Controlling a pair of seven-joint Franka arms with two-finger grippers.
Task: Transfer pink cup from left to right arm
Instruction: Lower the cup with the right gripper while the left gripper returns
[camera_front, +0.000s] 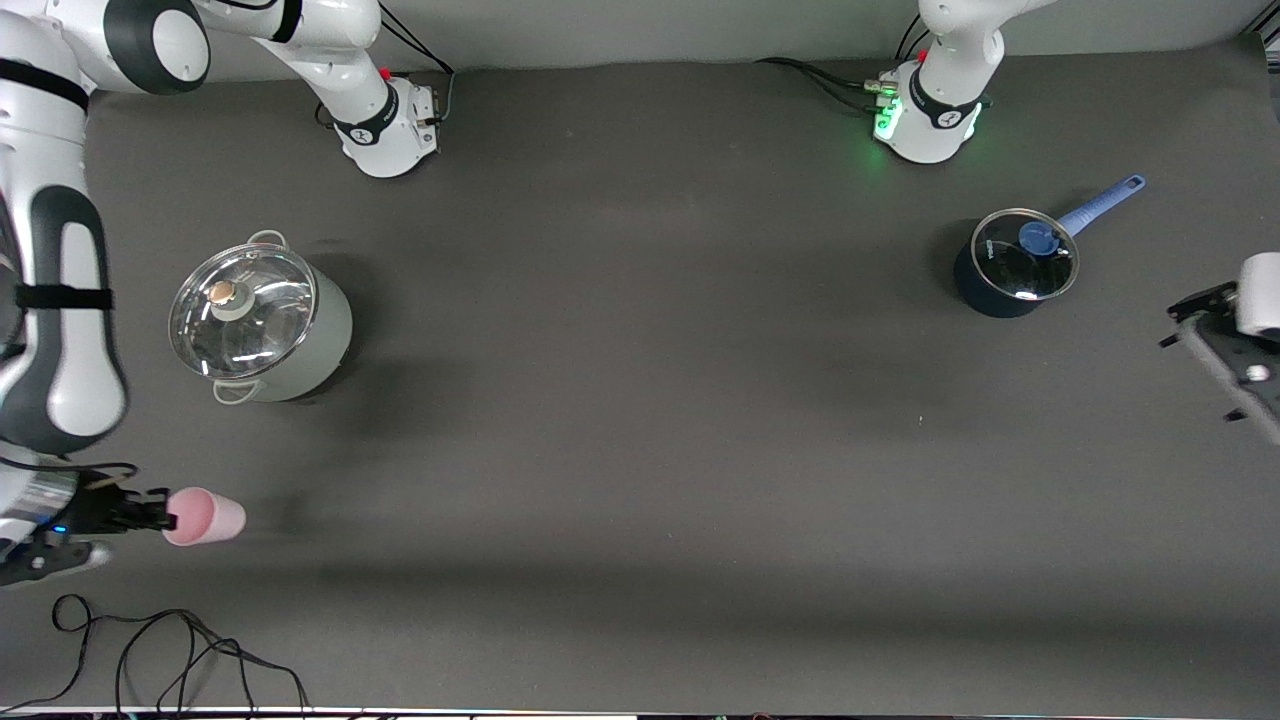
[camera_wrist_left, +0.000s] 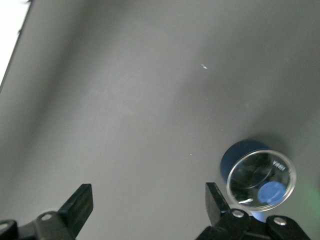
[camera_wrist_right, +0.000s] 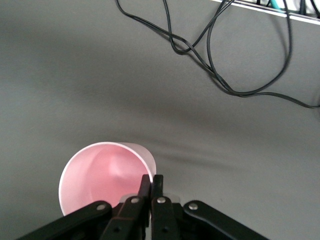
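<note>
right gripper (camera_front: 160, 516) pinching pink cup (camera_front: 205, 516) rim, left gripper (camera_wrist_left: 149, 207) wide open, empty

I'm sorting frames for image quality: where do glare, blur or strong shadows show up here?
Front view: glare on the glass lids of the steel pot and blue saucepan; soft shadow beside the pink cup; green glow at the left arm's base. Left wrist view: soft overall, bright corner. Right wrist view: the right gripper is sharp on the cup's rim.
</note>
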